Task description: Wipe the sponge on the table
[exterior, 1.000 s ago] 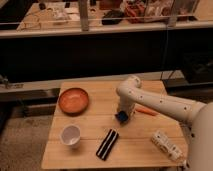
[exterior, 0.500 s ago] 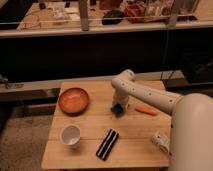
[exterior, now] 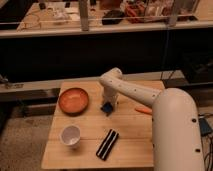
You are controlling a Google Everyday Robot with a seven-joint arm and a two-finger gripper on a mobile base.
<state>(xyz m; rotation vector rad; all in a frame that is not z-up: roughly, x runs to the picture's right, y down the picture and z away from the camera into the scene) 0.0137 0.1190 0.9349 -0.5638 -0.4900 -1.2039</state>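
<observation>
The table is a small square one with a light wooden plank top. On its back middle lies the sponge, a small blue block. My gripper points straight down onto it and holds the sponge, pressing it to the wood. The white arm reaches in from the lower right and hides the table's right side.
An orange-brown bowl sits left of the sponge. A white cup stands at the front left. A long black bar with a pale stripe lies at the front middle. An orange object shows beside the arm. A cluttered workbench runs behind.
The arm has swung left and toward the back of the table, carrying the sponge across the wood from near the black bar to beside the bowl.
</observation>
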